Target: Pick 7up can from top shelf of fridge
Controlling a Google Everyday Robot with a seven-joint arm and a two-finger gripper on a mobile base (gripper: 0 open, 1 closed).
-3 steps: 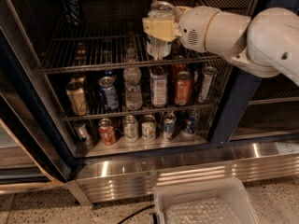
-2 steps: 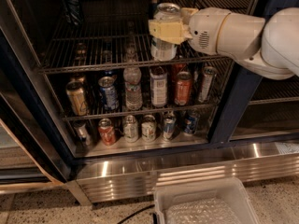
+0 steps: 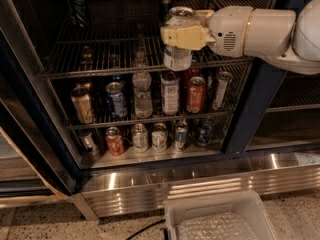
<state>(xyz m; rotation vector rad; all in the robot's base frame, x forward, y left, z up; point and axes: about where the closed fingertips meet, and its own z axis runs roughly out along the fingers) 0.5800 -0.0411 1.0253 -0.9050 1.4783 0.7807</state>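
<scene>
The 7up can (image 3: 177, 56), pale silver with green markings and a silver top, hangs upright in front of the top shelf (image 3: 90, 51), a grey wire rack across the fridge (image 3: 250, 109). My gripper (image 3: 182, 35) is shut on the can, its yellowish fingers (image 3: 185, 36) clamped across the can's upper half. The white arm (image 3: 270, 31) comes in from the right. The can is out in front of the rack's front edge, lifted clear of the bars.
A dark can (image 3: 77, 4) stands at the back left of the top shelf. The lower racks hold several cans and bottles (image 3: 142, 94). The stainless base (image 3: 200, 179) runs below. A clear plastic bin (image 3: 220, 219) sits on the floor in front.
The gripper has moved right with the can, carrying it out from the top shelf. The view of the fridge has not changed.
</scene>
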